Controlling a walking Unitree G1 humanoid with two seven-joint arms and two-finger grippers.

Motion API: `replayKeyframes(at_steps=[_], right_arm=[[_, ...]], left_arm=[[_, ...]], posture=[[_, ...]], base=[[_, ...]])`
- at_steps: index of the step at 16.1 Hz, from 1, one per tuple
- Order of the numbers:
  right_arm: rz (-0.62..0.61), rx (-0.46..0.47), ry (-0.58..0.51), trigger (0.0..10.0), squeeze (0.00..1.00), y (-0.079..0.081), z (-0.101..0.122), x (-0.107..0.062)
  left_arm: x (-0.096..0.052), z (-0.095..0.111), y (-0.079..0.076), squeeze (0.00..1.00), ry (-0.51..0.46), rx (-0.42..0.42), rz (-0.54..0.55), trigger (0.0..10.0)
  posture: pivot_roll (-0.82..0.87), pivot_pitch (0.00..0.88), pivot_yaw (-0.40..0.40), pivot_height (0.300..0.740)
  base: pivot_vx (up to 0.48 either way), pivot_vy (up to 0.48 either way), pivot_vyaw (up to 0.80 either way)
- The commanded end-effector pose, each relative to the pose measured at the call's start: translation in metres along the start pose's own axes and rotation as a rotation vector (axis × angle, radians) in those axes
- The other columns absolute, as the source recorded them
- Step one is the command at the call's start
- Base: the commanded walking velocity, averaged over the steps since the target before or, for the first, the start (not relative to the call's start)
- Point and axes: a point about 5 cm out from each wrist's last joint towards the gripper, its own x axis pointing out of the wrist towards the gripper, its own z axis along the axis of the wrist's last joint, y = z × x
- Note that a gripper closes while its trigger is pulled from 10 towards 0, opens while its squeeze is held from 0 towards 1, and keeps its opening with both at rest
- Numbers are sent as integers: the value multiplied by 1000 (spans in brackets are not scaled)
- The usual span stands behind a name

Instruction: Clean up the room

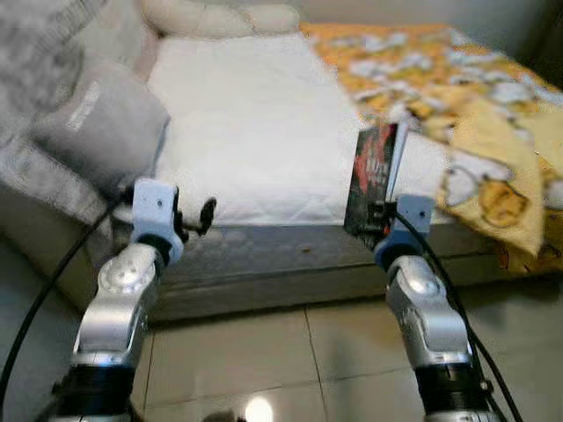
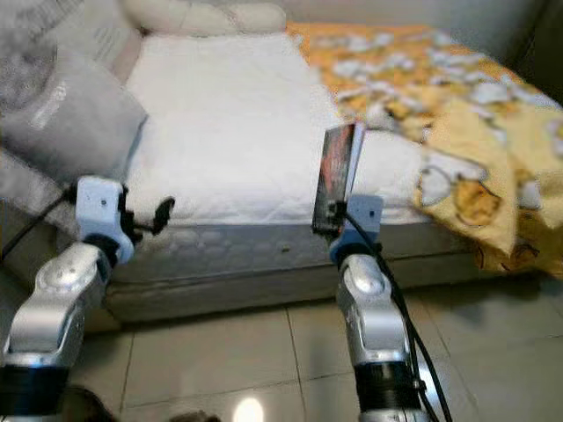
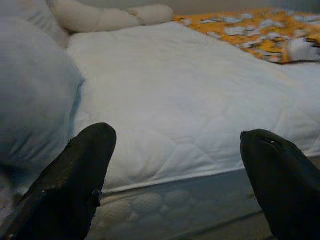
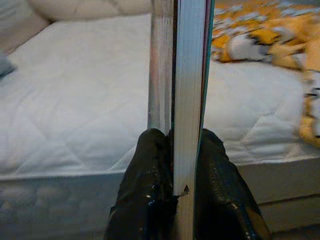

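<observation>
My right gripper pinches a thin book upright by its lower edge, held above the front edge of the white mattress, beside the orange patterned blanket. My left gripper hangs spread wide and empty near the mattress's front-left corner, by a grey pillow. The book's cover looks dark red, though blurred.
</observation>
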Motion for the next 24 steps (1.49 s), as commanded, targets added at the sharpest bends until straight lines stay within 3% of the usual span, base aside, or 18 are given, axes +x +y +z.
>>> replayKeyframes(at_steps=[1, 4, 15, 24], right_arm=[[52, -13, -51, 10000, 0, 9, 13, 3], [21, 29, -60, 10000, 0, 2, 14, 2], [67, -54, -34, 10000, 0, 7, 13, 6], [127, -21, -35, 10000, 0, 13, 11, 3]], left_arm=[[0, 0, 3, 0, 1, -5, 13, 10000], [-1, -2, 0, 0, 2, -8, 7, 10000], [2, -1, 0, 0, 3, -7, 11, 10000], [0, -5, 3, 0, 14, -11, 15, 10000]], posture=[[45, 0, -5, 740], [48, 0, -10, 740], [37, 0, 3, 740], [37, 0, 2, 740]], base=[[259, 0, 800], [282, 0, 267], [285, 0, 73], [291, 0, 89]])
